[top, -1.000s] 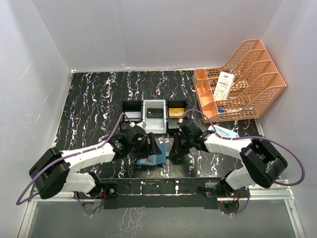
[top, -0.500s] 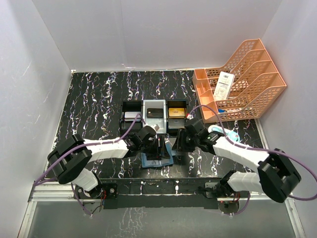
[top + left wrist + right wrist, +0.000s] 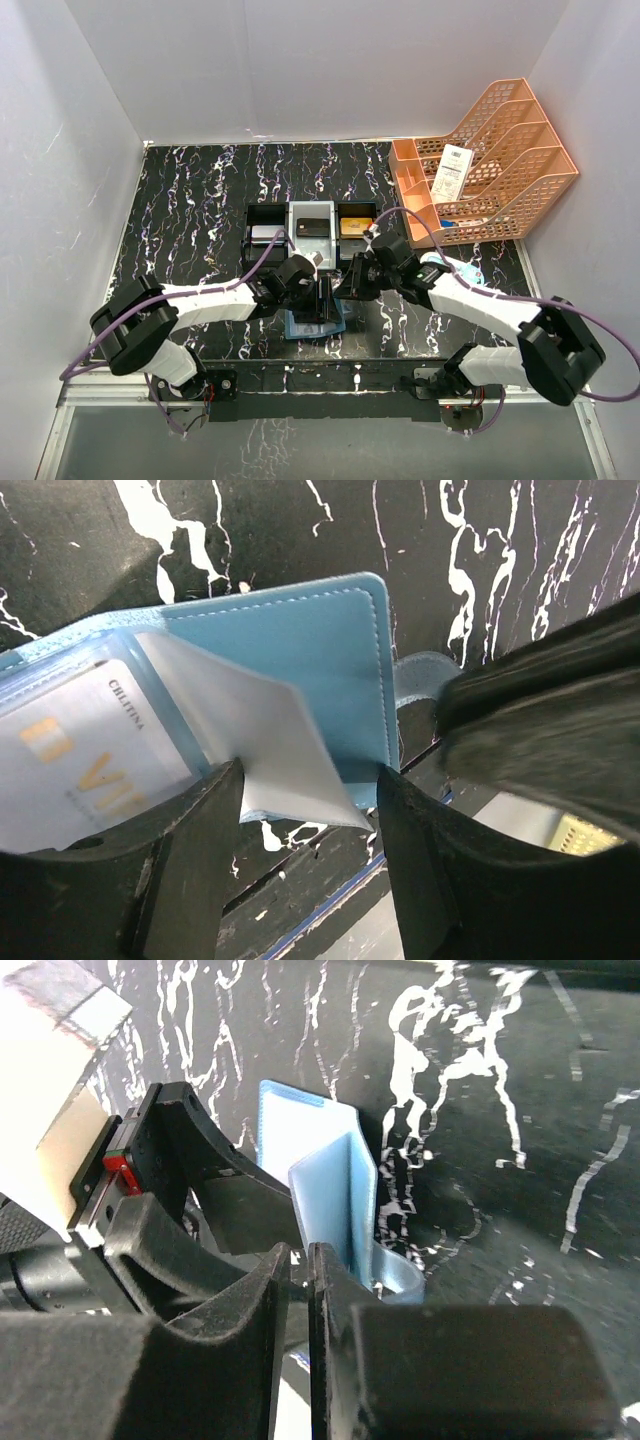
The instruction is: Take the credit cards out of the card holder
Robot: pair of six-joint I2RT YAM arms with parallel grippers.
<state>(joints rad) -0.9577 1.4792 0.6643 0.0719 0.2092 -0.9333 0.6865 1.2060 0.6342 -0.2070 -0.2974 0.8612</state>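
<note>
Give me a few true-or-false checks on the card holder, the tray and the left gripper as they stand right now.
1. A gold-lettered card sits in the card holder's clear pocket. True.
2. The tray's three compartments are all empty. False: they hold a greyish card, a black card and a gold card.
3. The left gripper has its fingers spread on either side of a pale pocket flap. True.
4. The white barcoded slip lies on the table beside the card holder. False: it stands in the orange file rack.
5. The card holder is snapped shut. False: it lies open.
</note>
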